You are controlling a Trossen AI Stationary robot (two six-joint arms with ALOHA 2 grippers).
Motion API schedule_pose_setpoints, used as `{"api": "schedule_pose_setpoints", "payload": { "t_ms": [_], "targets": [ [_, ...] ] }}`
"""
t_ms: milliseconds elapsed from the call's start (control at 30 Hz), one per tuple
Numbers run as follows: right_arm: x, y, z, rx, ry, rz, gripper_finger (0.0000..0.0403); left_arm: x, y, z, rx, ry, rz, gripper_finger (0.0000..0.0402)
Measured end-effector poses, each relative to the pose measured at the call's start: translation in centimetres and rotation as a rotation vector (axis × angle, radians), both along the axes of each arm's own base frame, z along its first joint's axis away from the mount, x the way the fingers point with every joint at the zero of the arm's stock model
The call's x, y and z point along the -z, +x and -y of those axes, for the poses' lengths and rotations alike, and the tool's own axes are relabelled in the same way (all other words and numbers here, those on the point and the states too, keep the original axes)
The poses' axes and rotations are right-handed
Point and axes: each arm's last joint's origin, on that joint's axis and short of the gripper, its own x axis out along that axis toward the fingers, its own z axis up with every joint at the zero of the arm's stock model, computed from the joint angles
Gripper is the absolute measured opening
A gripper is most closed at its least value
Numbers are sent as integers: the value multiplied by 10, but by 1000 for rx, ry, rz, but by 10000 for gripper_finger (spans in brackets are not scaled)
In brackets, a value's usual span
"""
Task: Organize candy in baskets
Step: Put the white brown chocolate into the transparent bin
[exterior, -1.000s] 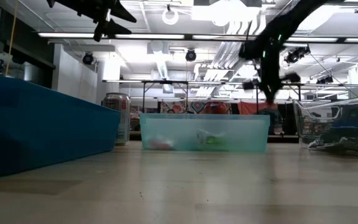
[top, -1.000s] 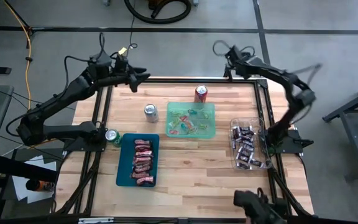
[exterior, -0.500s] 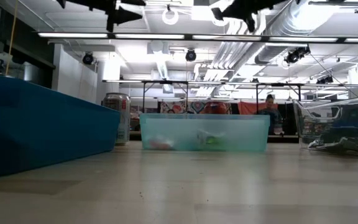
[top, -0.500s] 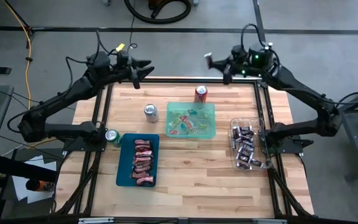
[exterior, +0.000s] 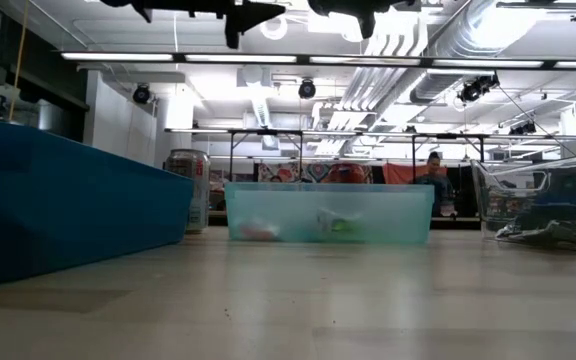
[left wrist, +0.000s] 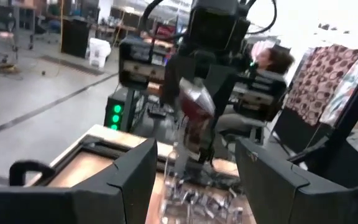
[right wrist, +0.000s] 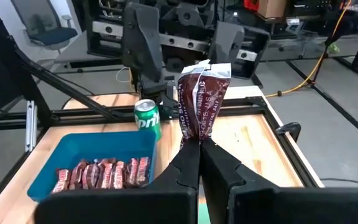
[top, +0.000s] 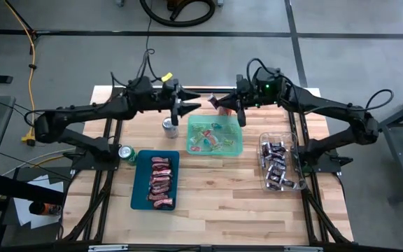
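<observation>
My right gripper is shut on a dark maroon candy packet and hangs high over the table's far middle. My left gripper is open and faces it from the left, its fingers standing a short way off on either side of the packet. Below are three baskets. The teal basket holds red candies. The light green basket holds mixed bright ones. The clear basket holds dark ones. My right gripper pinches the maroon packet by one crimped end between its two fingers. The fingers come level from the table's right. The packet sticks out beyond the fingertips toward the left gripper, lifted clear of the table.
A silver can stands left of the light green basket. A green can stands by the teal basket's far left corner. Bare wood lies along the near edge. A person sits in the room beyond.
My right arm has swung in from the table's right side toward its far middle, carrying the packet and coming nearer and higher. My left gripper has moved right and toward the near edge, and now faces the right gripper closely. The baskets and cans have kept still.
</observation>
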Motion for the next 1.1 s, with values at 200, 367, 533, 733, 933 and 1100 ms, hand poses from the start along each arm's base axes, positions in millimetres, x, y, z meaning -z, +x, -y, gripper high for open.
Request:
{"api": "schedule_pose_setpoints", "payload": {
  "t_ms": [200, 367, 533, 733, 933, 1100],
  "targets": [
    [0, 0, 1, 3, -1, 1, 0, 0, 3, 4, 11, 5, 15, 203],
    [-1, -3, 0, 4, 4, -6, 0, -1, 2, 3, -10, 6, 20, 203],
    [-4, -27, -10, 23, 106, -97, 0, -1, 0, -4, -36, 6, 17, 203],
    [21, -77, -41, 34, 366, -564, 0, 0, -3, -12, -65, 5, 15, 203],
    [62, -111, -79, 106, 613, -912, 0, 0, -6, -21, -96, 5, 14, 203],
    [110, -130, -102, 170, 822, -1116, 0, 0, -8, -24, -107, -20, 18, 203]
  ]
}}
